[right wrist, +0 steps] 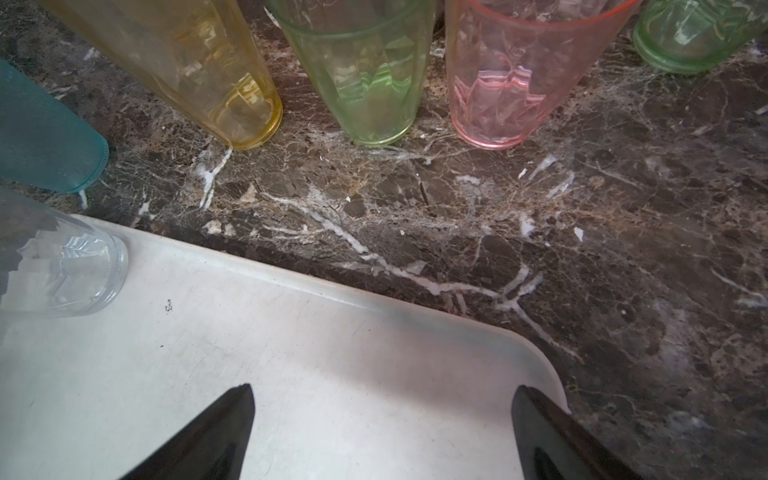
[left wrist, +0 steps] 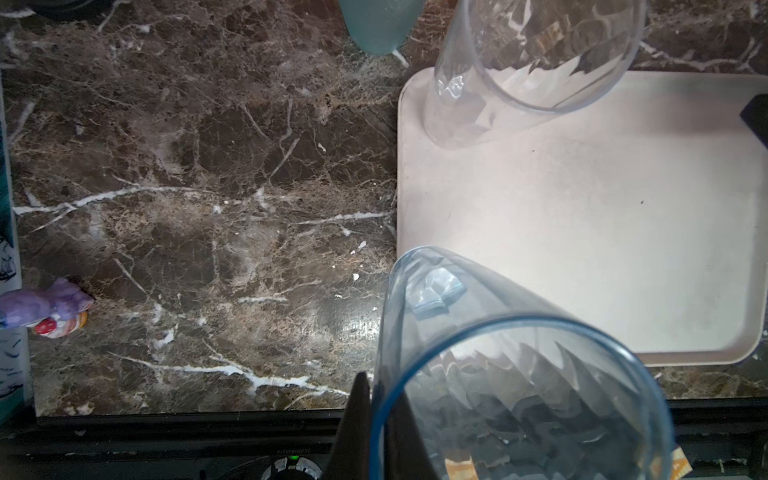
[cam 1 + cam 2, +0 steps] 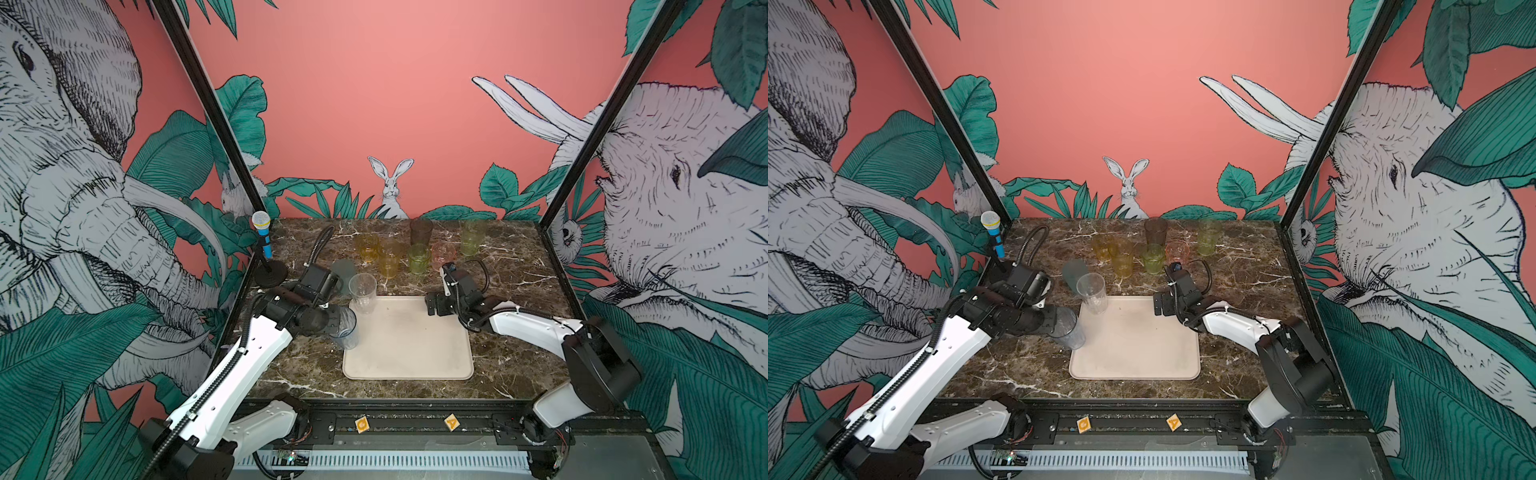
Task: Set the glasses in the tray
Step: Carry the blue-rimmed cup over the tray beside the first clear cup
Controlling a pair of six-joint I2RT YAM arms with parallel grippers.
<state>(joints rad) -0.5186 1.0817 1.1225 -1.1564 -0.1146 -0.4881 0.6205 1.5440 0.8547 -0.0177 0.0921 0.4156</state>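
While the left arm [image 3: 249, 353] reaches forward with its wrist bent toward the tray [image 3: 407, 357], the left gripper [image 2: 376, 419] has its fingers pinching the rim of the blue-grey tumbler [image 3: 345, 332], which is tilted at the tray's left edge. The clear tumbler [image 3: 363, 293] stands in the tray's far-left corner. The right arm [image 3: 532, 324] folds inward, the right gripper [image 1: 384, 392] hovering over the far-right corner, fingers spread and empty. Coloured tumblers [image 3: 419, 257] stand on the worktop [image 3: 511, 353] behind.

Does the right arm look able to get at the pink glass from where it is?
Probably yes. The right hand is open and empty above a corner of the tray, and only bare marble lies between it and the pink glass. The green glass beside it stands close, though.
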